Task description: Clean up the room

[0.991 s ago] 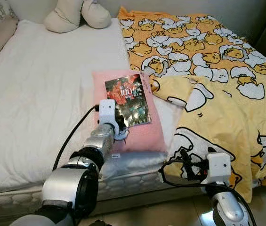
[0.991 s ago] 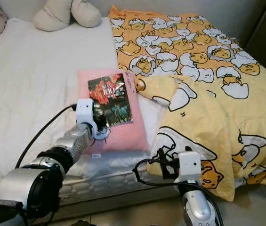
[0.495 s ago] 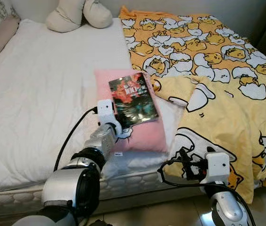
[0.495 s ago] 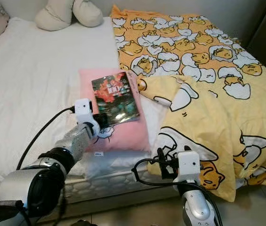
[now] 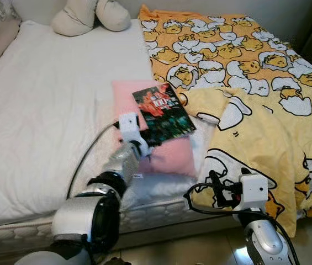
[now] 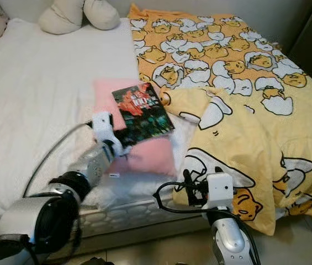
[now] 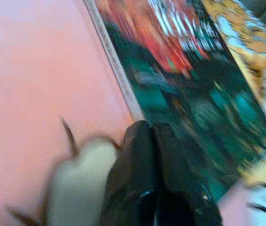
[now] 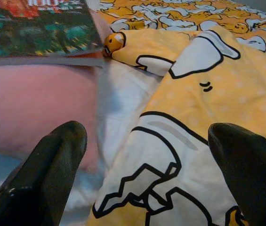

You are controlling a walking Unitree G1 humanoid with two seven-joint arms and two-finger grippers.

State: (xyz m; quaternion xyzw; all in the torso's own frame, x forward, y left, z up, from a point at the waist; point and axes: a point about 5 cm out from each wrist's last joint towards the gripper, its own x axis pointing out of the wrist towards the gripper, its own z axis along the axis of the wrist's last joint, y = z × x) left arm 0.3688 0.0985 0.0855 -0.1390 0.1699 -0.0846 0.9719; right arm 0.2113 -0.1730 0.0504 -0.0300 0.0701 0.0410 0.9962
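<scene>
A book (image 5: 164, 110) with a dark red and green cover lies on a pink pillow (image 5: 171, 156) on the bed. My left gripper (image 5: 148, 144) is shut on nothing, against the book's near edge; in the left wrist view its black fingers (image 7: 144, 155) are closed together by the book (image 7: 184, 89) over the pink pillow (image 7: 38, 70). My right gripper (image 5: 217, 190) hangs low at the bed's near edge, open and holding nothing. In the right wrist view its fingertips (image 8: 57, 155) stand wide apart before the pillow (image 8: 34, 108) and blanket (image 8: 203, 108).
A yellow blanket (image 5: 244, 61) printed with egg figures covers the bed's right half and drapes over its edge. White sheet (image 5: 45, 99) spans the left half. A beige plush cushion (image 5: 89, 14) lies at the head. Tiled floor (image 5: 310, 243) shows at the lower right.
The book has swung to the right on the pillow, its far end now over the pillow's right edge. My left gripper has shifted slightly right. The right arm has hardly moved.
</scene>
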